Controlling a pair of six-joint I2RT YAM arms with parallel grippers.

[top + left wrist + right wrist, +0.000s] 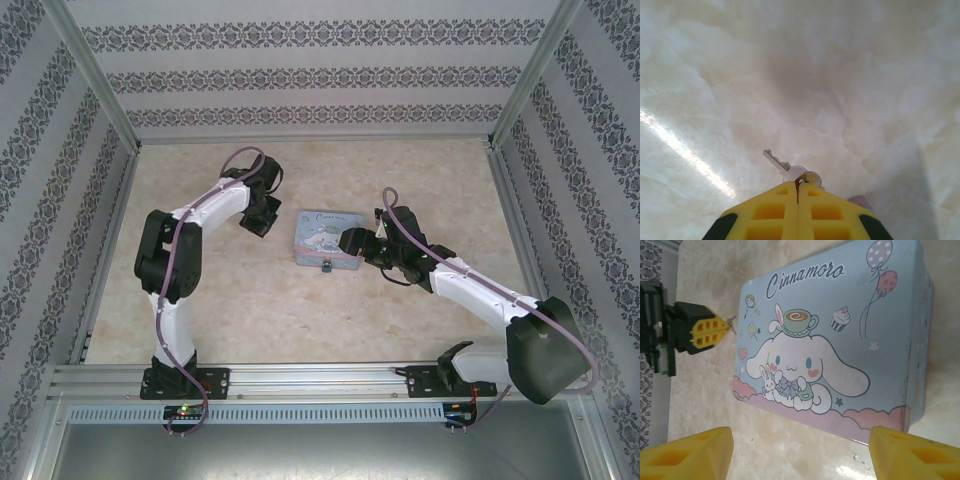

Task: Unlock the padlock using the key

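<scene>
Key, one, pinched in closed left hand, right hand wide, one padlock, one tin.

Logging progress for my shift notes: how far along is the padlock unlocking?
Done: the left gripper is shut on the key. In hand: the right gripper hangs open facing the tin. Left: the key is not yet at the padlock at the tin's near edge.

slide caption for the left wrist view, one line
Left pincer shut on the key, its blade pointing out over the marbled table.
</scene>
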